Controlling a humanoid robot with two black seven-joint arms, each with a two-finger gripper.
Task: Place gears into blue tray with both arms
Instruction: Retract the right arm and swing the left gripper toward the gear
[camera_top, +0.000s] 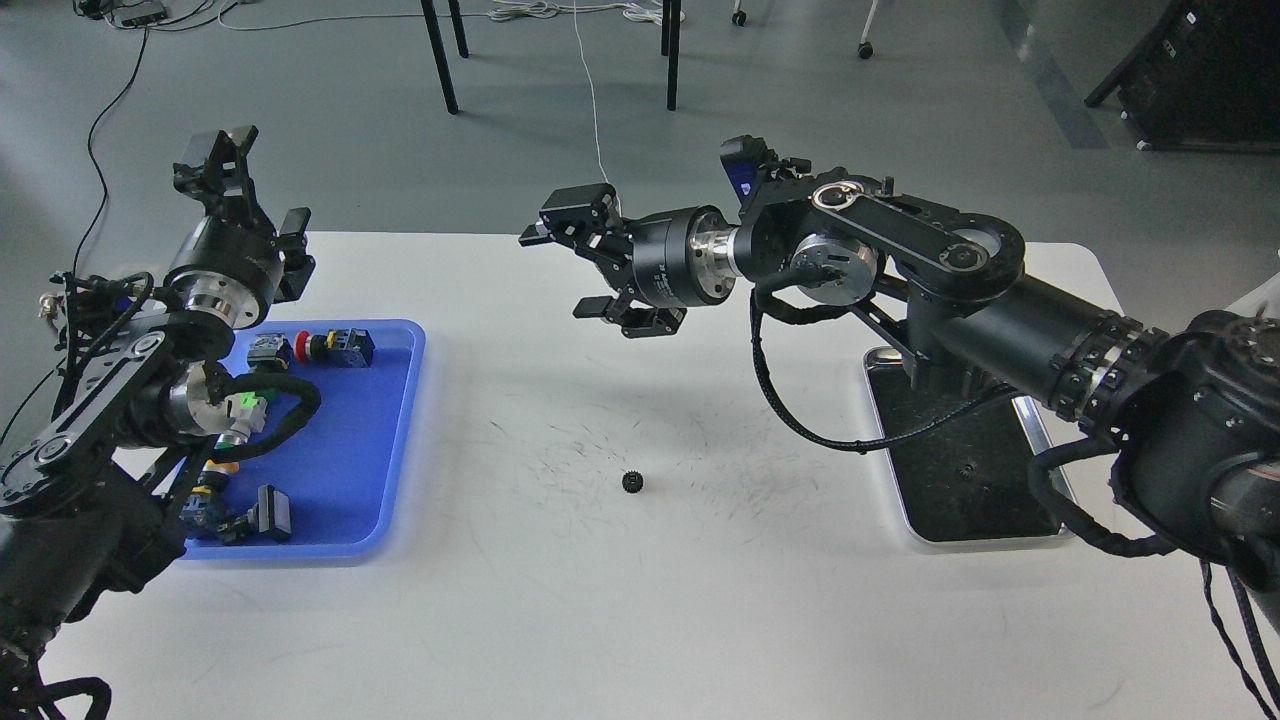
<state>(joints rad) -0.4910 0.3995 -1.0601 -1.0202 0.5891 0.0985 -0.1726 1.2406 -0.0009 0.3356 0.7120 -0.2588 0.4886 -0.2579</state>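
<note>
One tiny black gear (632, 482) lies alone on the white table (640, 600), near its middle. My right gripper (567, 264) hangs open and empty well above and behind the gear, pointing left. The blue tray (345, 470) sits at the left and holds several push-button switches (335, 347). My left gripper (220, 160) is raised past the table's far-left edge, above the tray's back corner; it looks dark and its fingers stand clearly apart. A faint small toothed shape (965, 468) shows inside the steel tray.
A shiny steel tray (890, 500) with a dark inside stands at the right, partly under my right arm. My left arm's cables (285, 400) hang over the blue tray's left part. Chair legs and floor cables lie beyond the table.
</note>
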